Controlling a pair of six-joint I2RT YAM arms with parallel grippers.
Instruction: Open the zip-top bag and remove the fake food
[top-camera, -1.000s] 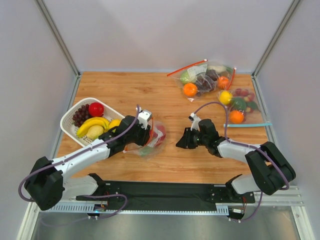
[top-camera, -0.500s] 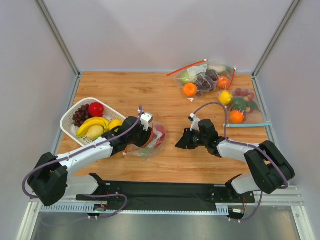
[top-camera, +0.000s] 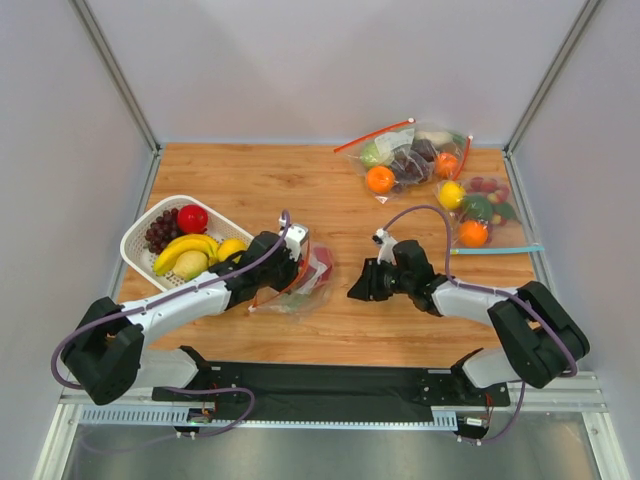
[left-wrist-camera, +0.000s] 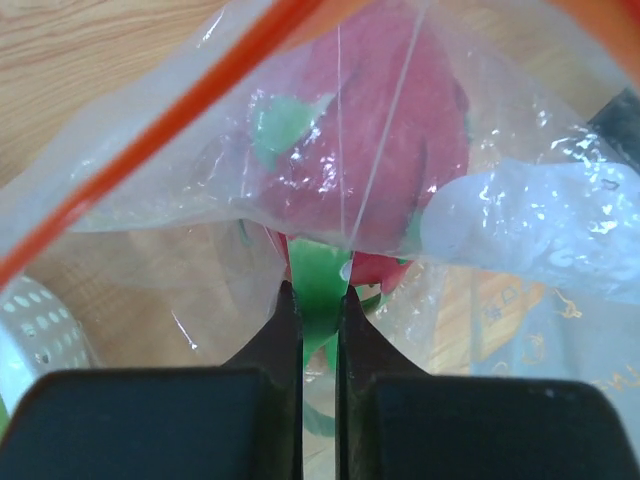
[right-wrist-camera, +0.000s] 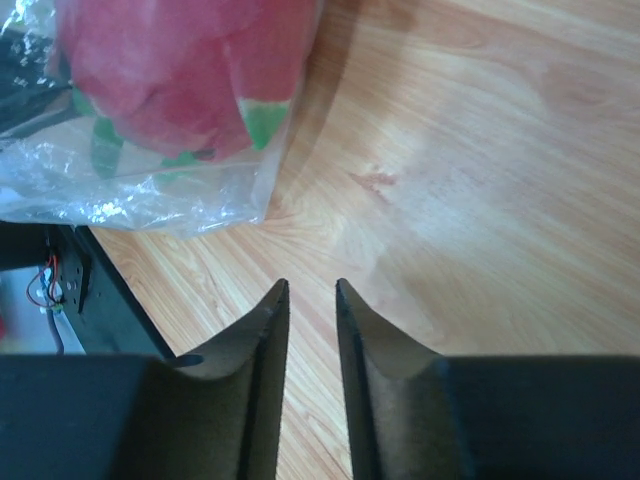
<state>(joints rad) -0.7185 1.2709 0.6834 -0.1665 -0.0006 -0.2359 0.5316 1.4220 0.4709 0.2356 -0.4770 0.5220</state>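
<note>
The zip-top bag (top-camera: 298, 290) lies on the wood between the arms, its red-orange strip (left-wrist-camera: 180, 110) across the left wrist view. Inside it is a pink fruit with green tips (left-wrist-camera: 360, 150), which also shows in the right wrist view (right-wrist-camera: 170, 70). My left gripper (top-camera: 297, 262) reaches into the bag's mouth and is shut on one green tip of that fruit (left-wrist-camera: 318, 290). My right gripper (top-camera: 356, 291) hovers over bare wood just right of the bag, jaws a narrow gap apart with nothing between them (right-wrist-camera: 310, 285).
A white basket (top-camera: 135, 240) at the left holds dark grapes, a red fruit, bananas, a pear and a yellow fruit. A red-strip bag with fruit (top-camera: 410, 155) and a teal-strip bag (top-camera: 480, 215) lie at the back right.
My left gripper has moved a little down, further into the bag. My right gripper has edged slightly left toward the bag.
</note>
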